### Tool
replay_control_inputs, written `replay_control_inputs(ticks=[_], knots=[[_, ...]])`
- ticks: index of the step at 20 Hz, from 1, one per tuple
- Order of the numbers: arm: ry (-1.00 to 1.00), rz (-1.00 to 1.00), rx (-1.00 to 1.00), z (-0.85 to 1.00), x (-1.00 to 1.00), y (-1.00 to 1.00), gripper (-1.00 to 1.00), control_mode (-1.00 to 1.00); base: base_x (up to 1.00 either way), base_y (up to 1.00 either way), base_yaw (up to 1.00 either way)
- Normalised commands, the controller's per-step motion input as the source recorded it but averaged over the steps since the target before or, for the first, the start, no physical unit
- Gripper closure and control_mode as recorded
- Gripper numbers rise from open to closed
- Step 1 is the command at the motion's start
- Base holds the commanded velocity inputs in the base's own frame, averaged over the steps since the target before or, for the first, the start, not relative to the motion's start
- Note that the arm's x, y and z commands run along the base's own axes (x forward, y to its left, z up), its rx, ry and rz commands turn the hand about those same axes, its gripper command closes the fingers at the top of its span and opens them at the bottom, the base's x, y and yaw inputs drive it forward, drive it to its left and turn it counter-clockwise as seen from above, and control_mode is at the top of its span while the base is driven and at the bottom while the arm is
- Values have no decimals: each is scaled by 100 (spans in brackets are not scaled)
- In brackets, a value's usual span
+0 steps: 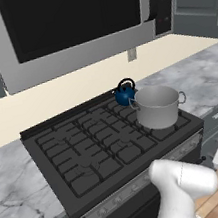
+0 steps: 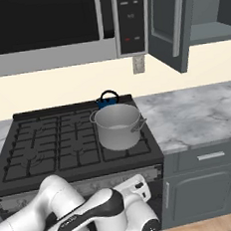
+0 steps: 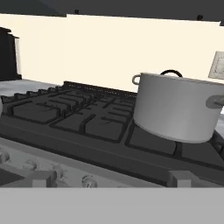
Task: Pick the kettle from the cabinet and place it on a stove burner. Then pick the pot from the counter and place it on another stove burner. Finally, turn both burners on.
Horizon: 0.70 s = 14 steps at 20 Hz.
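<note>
The dark-blue kettle [image 1: 125,94] stands on the back right stove burner, and just its black handle [image 3: 171,72] shows over the pot in the hand view. On the front right burner [image 1: 168,128] stands the grey pot [image 1: 157,106] [image 2: 117,126] [image 3: 177,107], close in front of the kettle [image 2: 106,100]. My gripper [image 3: 113,179] is open and holds nothing. It sits low at the stove's front, level with the silver knob strip [image 3: 57,168], its fingertips [image 3: 43,177] wide apart. The cabinet [image 2: 171,27] at upper right has its door swung open.
A silver-black microwave [image 1: 75,20] [image 2: 54,28] hangs over the cooktop [image 1: 92,144]. Marble counter [image 2: 197,114] runs to the right of the stove, with more counter [image 1: 17,183] on the left. A wall outlet [image 2: 138,64] is behind the stove. The left burners [image 2: 40,144] are bare.
</note>
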Motion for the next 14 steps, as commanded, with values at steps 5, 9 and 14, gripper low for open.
replay_control_inputs(ticks=[5,9,14], knots=[[-3,-3,3,-32,37,0,-100,-100,0,0,0],[-2,-3,4,-33,32,0,-100,-100,0,0,0],[0,-4,7,-35,20,-4,-100,-100,0,0,0]])
